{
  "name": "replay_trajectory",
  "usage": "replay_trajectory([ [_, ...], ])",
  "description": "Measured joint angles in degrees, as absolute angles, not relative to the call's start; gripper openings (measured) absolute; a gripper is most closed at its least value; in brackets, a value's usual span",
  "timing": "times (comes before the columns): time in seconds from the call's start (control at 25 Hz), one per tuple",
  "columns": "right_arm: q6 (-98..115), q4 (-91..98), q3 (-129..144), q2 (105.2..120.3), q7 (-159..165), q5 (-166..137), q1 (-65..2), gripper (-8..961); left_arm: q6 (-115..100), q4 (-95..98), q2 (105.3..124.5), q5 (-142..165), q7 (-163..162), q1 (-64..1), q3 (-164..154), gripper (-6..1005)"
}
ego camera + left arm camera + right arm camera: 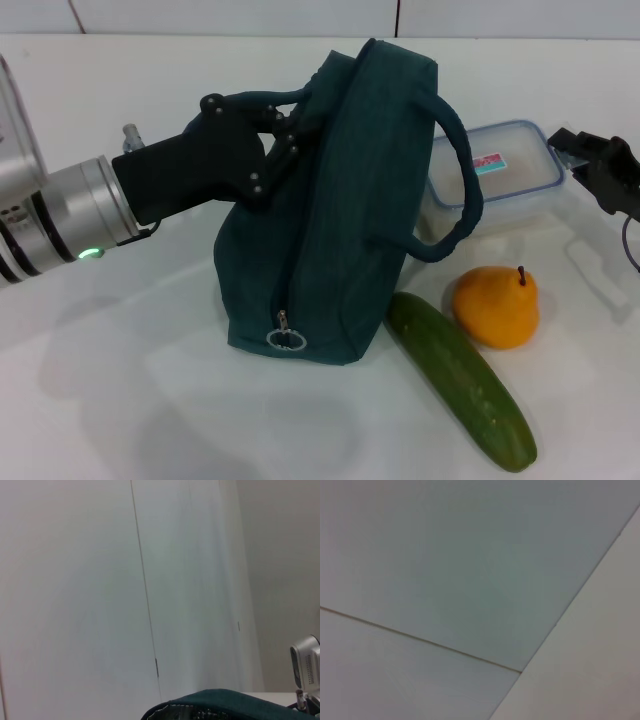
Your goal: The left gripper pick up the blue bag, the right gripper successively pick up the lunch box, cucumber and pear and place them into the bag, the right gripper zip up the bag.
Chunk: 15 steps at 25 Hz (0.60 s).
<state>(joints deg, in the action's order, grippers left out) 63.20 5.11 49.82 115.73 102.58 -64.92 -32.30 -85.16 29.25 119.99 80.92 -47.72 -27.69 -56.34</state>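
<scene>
The blue bag (pixel 330 220) stands upright in the middle of the table, its zipper pull (pixel 285 335) hanging low on the near end. My left gripper (pixel 285 130) is shut on the left edge of the bag's opening. The bag's top edge (pixel 225 705) also shows in the left wrist view. Behind the bag to the right sits the clear lunch box (pixel 505 170) with a blue-rimmed lid. In front of the box lies the orange-yellow pear (pixel 497 305), with the green cucumber (pixel 460 380) beside it. My right gripper (pixel 590 165) hovers open just right of the lunch box.
The bag's far handle (pixel 455 180) loops out over the lunch box's left end. White table (pixel 120 400) stretches to the front left. The right wrist view shows only pale flat surfaces and seams.
</scene>
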Motion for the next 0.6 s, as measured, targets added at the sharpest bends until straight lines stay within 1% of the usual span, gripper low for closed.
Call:
replay_trajectory([
  [0.16, 63.40, 5.12, 49.78, 115.80, 100.80, -64.66, -32.24, 188, -85.16, 29.25, 120.09, 80.88, -47.72, -27.68, -56.34, 47],
  [0.6, 66.59, 4.78, 49.04, 116.05, 90.87, -62.55, -30.50, 95, -85.74, 28.10, 120.15, 80.12, -46.18, -27.20, -56.33, 47],
])
